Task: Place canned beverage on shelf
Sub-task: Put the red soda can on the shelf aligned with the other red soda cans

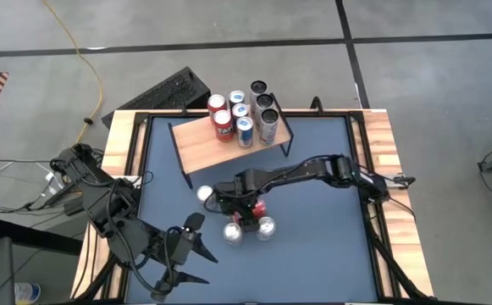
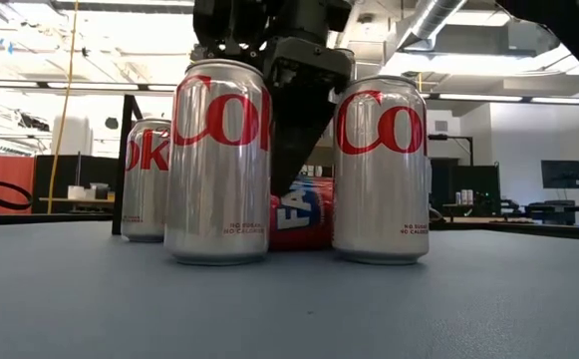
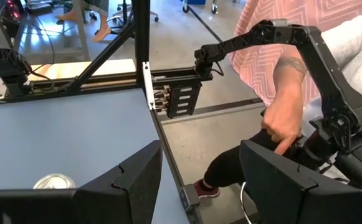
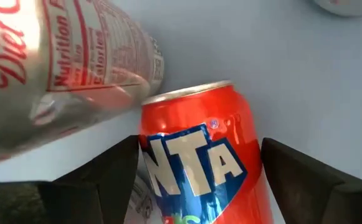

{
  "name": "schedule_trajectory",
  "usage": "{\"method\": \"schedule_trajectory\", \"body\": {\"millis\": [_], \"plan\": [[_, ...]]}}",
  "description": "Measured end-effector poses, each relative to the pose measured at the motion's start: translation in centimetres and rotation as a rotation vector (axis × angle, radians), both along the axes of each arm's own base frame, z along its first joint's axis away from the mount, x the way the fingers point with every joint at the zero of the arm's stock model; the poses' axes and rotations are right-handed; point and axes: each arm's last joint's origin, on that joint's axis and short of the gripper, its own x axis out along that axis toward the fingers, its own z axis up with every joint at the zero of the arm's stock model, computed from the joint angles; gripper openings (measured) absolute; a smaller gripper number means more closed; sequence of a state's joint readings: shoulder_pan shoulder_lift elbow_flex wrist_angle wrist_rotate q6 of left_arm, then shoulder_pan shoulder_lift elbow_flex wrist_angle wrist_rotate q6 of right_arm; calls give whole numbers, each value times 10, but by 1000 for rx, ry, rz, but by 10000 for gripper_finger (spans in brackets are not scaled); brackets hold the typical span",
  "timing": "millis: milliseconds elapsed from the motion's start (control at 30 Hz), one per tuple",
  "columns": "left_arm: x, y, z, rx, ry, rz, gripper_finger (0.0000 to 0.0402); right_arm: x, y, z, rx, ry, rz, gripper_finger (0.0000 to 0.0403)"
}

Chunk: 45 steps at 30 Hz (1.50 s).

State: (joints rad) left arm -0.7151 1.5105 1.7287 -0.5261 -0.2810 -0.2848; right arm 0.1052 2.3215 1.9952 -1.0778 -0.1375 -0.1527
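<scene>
The right gripper (image 4: pixel 199 180) has its fingers (image 4: pixel 106 171) spread wide on either side of an orange-red Fanta can (image 4: pixel 199 149), one finger on each flank; whether they press it, I cannot tell. The can has blue-and-white lettering and lies on its side on the counter (image 1: pixel 313 169), directly behind two silver Diet Coke cans (image 2: pixel 217 160) at the front; a third silver can (image 1: pixel 204 193) stands to the left. The shelf (image 1: pixel 199 144), a light wooden board on thin black legs, stands at the counter's far edge and carries eight red, silver and dark cans. The left gripper (image 1: pixel 196 254) waits at the near left corner, fingers (image 3: pixel 128 186) partly open and empty. The counter is dark blue-grey with a wooden border. Beyond it, the left wrist view shows a person's arm and a pink patterned garment.
</scene>
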Motion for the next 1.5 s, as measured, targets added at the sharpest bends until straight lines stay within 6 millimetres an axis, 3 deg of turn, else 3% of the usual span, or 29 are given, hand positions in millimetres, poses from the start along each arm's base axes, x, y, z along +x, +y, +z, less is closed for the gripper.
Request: {"method": "schedule_trajectory", "body": {"millis": [133,567,667,800,967,1133,1300,1500], "plan": [[0,0,0,-1,-1,0,203,0,2,-5,-32,0,19,313],[0,0,0,-3,-4,14,203,-4,-3,5,-100,-2,27,271],[0,-1,1,-2,-15,18,203,-5,-6,22,-95,-65,20,270],[-5,-6,1,6,-20,-1,203,-15,-9,74,-81,-228,4,270],[-11,-12,2,34,-40,46,203,-55,-12,130,-44,-379,-60,269],[-16,-14,0,100,-61,115,203,-113,-8,167,-23,-683,-159,268],[-12,-11,-3,156,-91,194,203,-173,-4,154,-6,-993,-377,268],[16,2,-26,281,-65,319,203,-210,3,118,-2,-1206,-586,268]]}}
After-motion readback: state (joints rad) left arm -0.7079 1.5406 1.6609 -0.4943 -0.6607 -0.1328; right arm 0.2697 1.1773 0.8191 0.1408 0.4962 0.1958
